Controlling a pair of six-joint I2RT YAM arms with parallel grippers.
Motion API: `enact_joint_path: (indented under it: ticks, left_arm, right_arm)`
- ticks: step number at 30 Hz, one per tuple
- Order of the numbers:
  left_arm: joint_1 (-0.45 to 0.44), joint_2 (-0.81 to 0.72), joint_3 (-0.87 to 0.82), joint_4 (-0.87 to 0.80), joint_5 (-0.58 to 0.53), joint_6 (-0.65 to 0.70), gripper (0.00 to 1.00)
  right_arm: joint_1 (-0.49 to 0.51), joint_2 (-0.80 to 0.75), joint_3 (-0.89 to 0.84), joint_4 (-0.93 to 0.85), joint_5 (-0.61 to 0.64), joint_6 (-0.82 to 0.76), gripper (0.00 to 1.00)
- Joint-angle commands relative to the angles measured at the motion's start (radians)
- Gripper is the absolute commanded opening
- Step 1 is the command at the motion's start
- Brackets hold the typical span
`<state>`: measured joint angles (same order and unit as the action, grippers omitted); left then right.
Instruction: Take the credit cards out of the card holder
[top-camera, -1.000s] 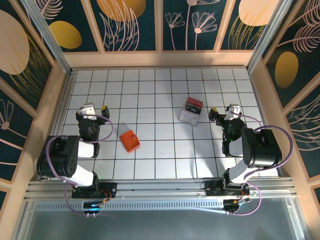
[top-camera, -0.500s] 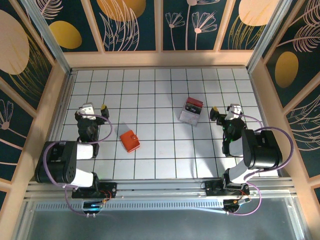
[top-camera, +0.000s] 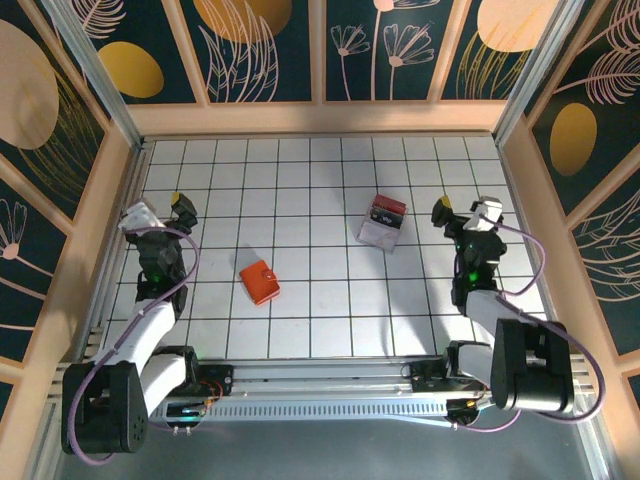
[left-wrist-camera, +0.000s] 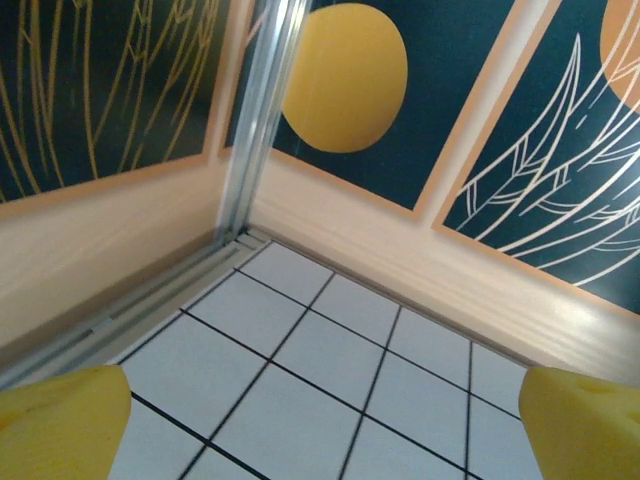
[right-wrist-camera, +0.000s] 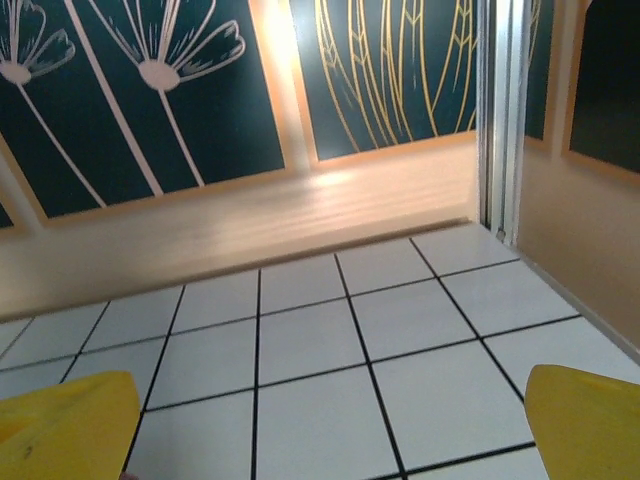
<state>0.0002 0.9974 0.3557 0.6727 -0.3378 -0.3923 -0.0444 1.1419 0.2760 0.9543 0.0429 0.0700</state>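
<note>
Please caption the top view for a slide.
Both open, left gripper and right gripper flank flat orange-red card holder and clear box.

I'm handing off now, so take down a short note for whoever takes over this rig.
Left gripper: open, empty, by the left side.
Right gripper: open, empty, by the right side.
Card holder: folded shut on the table, left of centre, touched by neither gripper.
Done: nothing.
Left: open it and empty it.
</note>
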Motion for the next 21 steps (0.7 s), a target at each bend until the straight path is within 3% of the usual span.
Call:
enact_joint_path:
  ticks: [1,7,16,21]
  left_arm:
    - [0.003,0.005,0.066,-0.224,0.055,-0.141,0.99]
    - [-0.013,0.024,0.103,-0.381,0.212,-0.224,0.99]
    - [-0.278,0.047,0.121,-0.634,0.162,-0.397,0.99]
    - [-0.445,0.093,0.142,-0.729,0.112,-0.505,0.90]
  right_arm:
    - [0.017,-0.071,0.067,-0.185,0.043,0.064,0.99]
    - [0.078,-0.126,0.160,-0.434,0.114,0.157,0.99]
    - [0.177,-0.115,0.220,-0.683,0.178,0.346,0.99]
    - [0.209,-0.069,0.255,-0.782,0.140,0.421,0.99]
